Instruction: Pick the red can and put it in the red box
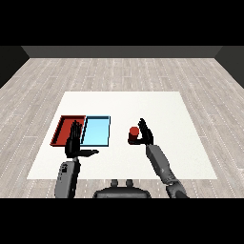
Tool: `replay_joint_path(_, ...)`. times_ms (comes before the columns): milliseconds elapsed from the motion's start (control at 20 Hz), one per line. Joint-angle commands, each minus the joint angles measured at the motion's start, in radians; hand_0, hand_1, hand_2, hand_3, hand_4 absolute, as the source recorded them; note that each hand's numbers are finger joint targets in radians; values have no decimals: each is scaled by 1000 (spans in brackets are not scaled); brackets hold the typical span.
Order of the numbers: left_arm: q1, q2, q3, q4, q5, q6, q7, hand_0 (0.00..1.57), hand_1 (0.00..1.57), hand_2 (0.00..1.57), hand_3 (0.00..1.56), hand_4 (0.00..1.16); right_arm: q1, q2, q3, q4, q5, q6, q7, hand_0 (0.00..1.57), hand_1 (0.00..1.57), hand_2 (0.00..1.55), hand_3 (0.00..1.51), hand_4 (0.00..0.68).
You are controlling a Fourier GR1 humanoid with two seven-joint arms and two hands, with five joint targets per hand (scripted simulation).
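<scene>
Red can (133,134): a short red cylinder standing upright on the white table (124,107), right of the table's middle and closer to the near edge than the far one — well apart from both trays.
Right hand (146,133): black, coming in from the near right corner on its grey forearm; it stands just beside the can on the can's right side, fingers straight and pointing up and away, thumb toward the can. The fingers are not curled round the can; whether the palm touches it cannot be told.
Red tray (62,129): lies flat on the left part of the table, toward the left edge, nothing visible inside it.
Light blue tray (97,131): lies flat, touching or just beside the red tray's right side — between the red tray and the can.
Left hand (74,143): black, raised over the near left part of the table, fingers straight and spread upward, thumb stuck out to the right; it holds nothing. Its fingertips overlap the far right part of the red tray in this view.
Table: white, square-looking, set on a grey plank floor (119,71).
</scene>
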Motion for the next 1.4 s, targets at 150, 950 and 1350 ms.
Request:
replay_joint_path(150,-10,30,31,-5,35,-31,22,0,0,0,0,0,-100,2,-2,148,-49,24,-67,0,0,0,0,0)
replay_joint_path(950,-1,37,43,5,42,-38,-14,0,0,0,0,0,-244,2,227,403,-269,-37,-172,0,0,0,0,0)
replay_joint_path(1350,-57,7,21,-11,5,30,43,0,0,0,0,0,-231,2,217,377,-263,-260,-140,1262,1262,1324,1280,269)
